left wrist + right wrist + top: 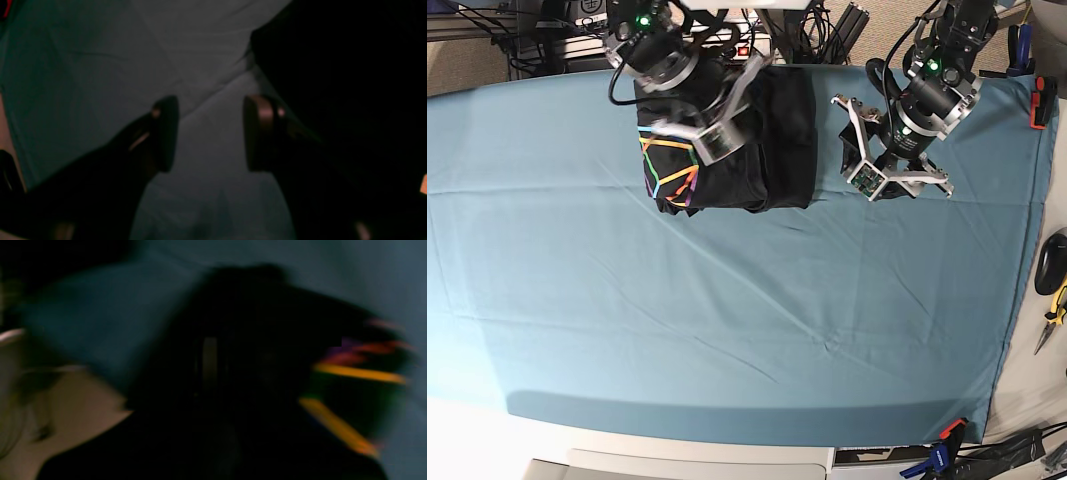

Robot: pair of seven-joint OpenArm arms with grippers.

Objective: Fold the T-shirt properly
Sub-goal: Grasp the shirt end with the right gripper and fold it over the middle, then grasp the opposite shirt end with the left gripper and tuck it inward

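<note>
**Claws at the shirt: one pressed together high above the cloth, one spread beside it**

Right gripper [712,135] is seen with its claw pressed together over the T-shirt [767,140], at the side where the rainbow logo [670,172] shows; whether a layer is actually pinched cannot be told, since the right wrist view is dark and smeared. The left gripper [210,133] is held with its claw spread above the teal table cloth [727,320], nothing between the fingers [166,133], and the shirt's dark edge lies just beside one of them. The shirt is bunched into a compact, partly folded heap at the far edge of the table.

Several failures can be foreseen. If only a thin top layer is caught on the right side, the fold may be dragged askew or the layer may slip free. If the spread claw is lowered where it stands, table cloth may be gathered instead of shirt. An uneven pull could also undo the stacked layers or push the shirt off the far edge.
</note>
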